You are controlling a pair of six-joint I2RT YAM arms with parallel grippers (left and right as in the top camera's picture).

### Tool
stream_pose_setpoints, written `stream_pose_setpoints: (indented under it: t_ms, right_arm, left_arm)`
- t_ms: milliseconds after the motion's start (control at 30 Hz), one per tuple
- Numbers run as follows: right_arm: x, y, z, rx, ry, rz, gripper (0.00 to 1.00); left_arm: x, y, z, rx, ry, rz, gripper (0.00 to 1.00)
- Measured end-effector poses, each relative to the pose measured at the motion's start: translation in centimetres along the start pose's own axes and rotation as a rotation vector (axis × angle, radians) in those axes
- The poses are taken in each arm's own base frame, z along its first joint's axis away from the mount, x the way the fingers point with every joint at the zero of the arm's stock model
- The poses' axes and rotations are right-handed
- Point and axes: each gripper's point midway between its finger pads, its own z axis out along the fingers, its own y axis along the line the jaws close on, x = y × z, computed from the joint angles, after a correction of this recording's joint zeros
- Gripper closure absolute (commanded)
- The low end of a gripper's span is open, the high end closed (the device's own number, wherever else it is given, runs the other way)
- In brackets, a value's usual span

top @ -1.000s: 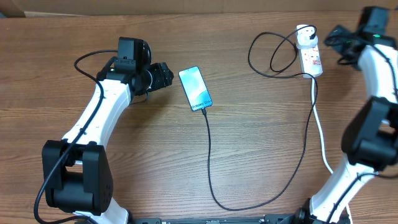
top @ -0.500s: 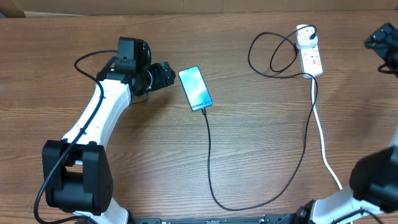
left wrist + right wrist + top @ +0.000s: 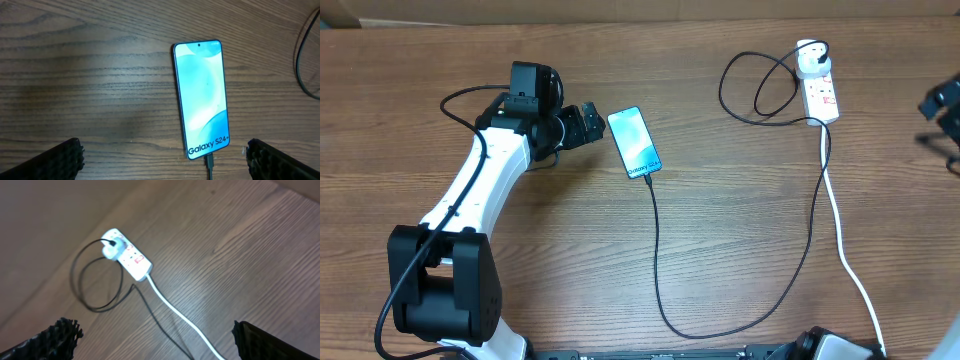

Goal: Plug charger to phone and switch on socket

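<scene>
My left tool (image 3: 586, 121), spread wide, sits just left of the one phone (image 3: 634, 143), upper centre; right tool (image 3: 942, 100), also spread, at right frame edge. One charger (image 3: 657, 255), one socket (image 3: 820, 90) upper right; open bench (image 3: 740, 220) between.

Right hand (image 3: 942, 105) — half beyond overhead's right edge

We are seeing a brown wooden table (image 3: 740, 230) showing matt, streaked grain. The slim rectangular phone (image 3: 202, 97) is showing a glossy, smooth glass face. The white elongated power strip (image 3: 820, 90) is looking like smooth plastic and the thin black charger cable (image 3: 655, 260) matt and rubbery. The black finger pads (image 3: 55, 162) of the left gripper (image 3: 165, 160) are looking ribbed and dull.
</scene>
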Motion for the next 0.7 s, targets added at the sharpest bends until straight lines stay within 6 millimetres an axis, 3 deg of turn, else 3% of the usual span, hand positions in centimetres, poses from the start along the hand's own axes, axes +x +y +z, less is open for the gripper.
stream_pose_setpoints:
  t_ms: [67,200,433,700]
  right_arm:
    - [0.6,0.0,-2.2,-0.021,-0.024,-0.002,0.00]
    - [2.4,-0.1,-4.5,-0.051,-0.009,-0.002,0.00]
    - [5.2,-0.2,-5.2,-0.070,0.098,0.000,0.00]
    - [6.2,-0.1,-6.9,-0.103,0.080,-0.013,0.00]
  left_arm:
    - [0.0,0.0,0.0,0.000,0.000,0.000,0.00]
    - [0.0,0.0,0.0,0.000,0.000,0.000,0.00]
    - [0.0,0.0,0.0,0.000,0.000,0.000,0.00]
    - [0.0,0.0,0.0,0.000,0.000,0.000,0.00]
